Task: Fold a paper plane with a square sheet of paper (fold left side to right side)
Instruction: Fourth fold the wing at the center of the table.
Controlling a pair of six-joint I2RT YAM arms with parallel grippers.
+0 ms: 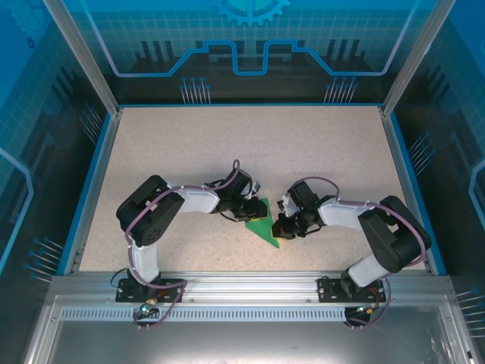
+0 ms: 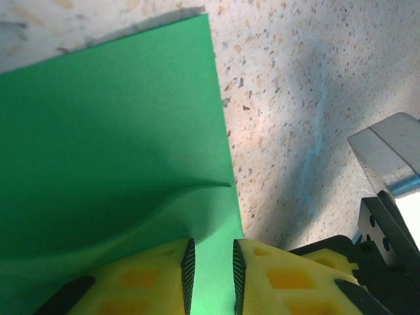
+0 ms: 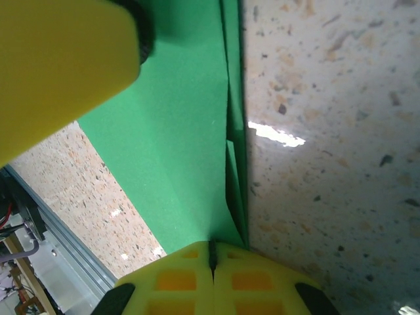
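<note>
- The left gripper (image 2: pixel 212 269) has its jaws a little apart. It sits on the green paper (image 1: pixel 263 224), which bumps up beside it.
- The green paper lies in the middle of the desk (image 1: pixel 189 144), between both arms. It is folded to a point that aims at the near edge.
- It looks light, thin and bendy (easy to crumple), so take it by a loose edge.
- The right gripper (image 3: pixel 212 257) is clenched tight, with its tips at the paper's folded edge. I cannot tell if it nips it.
- There is bare desk all round, and the desk's edges are well apart.
</note>
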